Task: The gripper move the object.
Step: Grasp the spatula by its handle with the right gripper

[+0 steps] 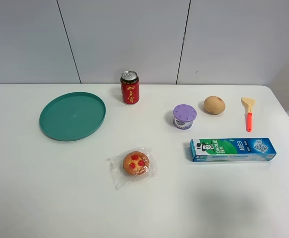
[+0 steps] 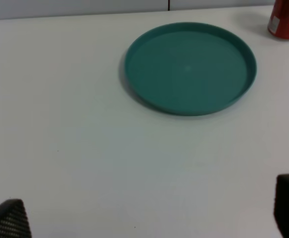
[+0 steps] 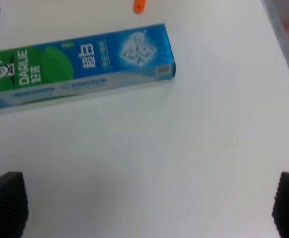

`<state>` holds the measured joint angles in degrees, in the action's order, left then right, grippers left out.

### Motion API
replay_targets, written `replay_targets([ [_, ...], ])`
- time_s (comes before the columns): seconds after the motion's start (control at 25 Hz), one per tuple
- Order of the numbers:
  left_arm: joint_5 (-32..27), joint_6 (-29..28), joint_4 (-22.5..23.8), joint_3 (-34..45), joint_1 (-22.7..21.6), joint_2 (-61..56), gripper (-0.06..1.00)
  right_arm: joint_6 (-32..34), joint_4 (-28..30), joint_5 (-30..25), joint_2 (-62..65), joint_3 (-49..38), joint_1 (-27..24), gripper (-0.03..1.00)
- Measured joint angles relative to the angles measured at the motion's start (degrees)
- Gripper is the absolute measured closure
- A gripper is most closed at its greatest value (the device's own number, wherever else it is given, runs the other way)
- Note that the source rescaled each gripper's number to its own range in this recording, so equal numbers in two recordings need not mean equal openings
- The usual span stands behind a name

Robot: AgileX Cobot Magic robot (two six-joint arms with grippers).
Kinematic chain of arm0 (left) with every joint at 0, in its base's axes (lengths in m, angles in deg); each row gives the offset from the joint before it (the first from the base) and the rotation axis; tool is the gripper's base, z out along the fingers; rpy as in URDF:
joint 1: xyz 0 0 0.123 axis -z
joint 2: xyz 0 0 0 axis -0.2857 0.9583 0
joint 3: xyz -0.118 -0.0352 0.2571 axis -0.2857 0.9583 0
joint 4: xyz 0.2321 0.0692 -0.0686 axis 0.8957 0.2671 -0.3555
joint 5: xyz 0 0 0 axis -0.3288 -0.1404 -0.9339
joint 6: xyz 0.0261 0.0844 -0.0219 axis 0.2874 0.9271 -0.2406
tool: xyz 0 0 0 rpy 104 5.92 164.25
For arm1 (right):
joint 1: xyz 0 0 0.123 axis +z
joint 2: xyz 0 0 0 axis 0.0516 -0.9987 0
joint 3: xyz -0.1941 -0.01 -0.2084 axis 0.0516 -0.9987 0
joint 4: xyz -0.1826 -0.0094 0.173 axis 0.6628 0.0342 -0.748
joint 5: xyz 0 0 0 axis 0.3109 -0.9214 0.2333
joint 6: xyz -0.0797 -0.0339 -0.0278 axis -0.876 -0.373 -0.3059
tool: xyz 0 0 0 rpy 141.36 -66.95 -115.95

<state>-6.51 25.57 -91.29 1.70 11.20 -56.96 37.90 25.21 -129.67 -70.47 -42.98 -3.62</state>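
Observation:
The small spatula [image 1: 248, 113] has a tan wooden blade and an orange-red handle. It lies on the white table at the far right, to the right of the brown egg [image 1: 214, 105]. Only its orange handle tip [image 3: 140, 6] shows in the right wrist view, beyond the toothpaste box [image 3: 80, 62]. My right gripper [image 3: 147, 206] is open and empty, well above bare table short of the box. My left gripper [image 2: 147, 213] is open and empty, short of the green plate [image 2: 234, 91]. Neither arm shows in the exterior high view.
A blue-green toothpaste box [image 1: 233, 149] lies in front of the spatula. A purple-lidded cup [image 1: 184, 116], a red can [image 1: 129, 88], a green plate [image 1: 50, 131] and a wrapped cake [image 1: 135, 163] also stand on the table. The table's right edge [image 1: 288, 119] is near the spatula.

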Motion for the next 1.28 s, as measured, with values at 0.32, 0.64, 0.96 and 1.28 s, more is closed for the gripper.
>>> replay_targets([
  [0.32,0.00,0.00,0.00,0.00,0.00,0.00,-0.06,-1.57,-0.22,-0.19,-19.26,14.73,0.00,-0.03],
  [0.64,0.00,0.00,0.00,0.00,0.00,0.00,-0.06,-2.66,0.22,-0.25,-37.16,27.55,0.00,-0.03],
  [0.96,0.00,0.00,0.00,0.00,0.00,0.00,-0.06,-1.55,3.14,1.97,-56.95,35.04,-0.13,-0.03],
  [1.28,0.00,0.00,0.00,0.00,0.00,0.00,-0.06,1.29,1.26,6.49,-72.60,41.84,-7.08,-0.03],
])
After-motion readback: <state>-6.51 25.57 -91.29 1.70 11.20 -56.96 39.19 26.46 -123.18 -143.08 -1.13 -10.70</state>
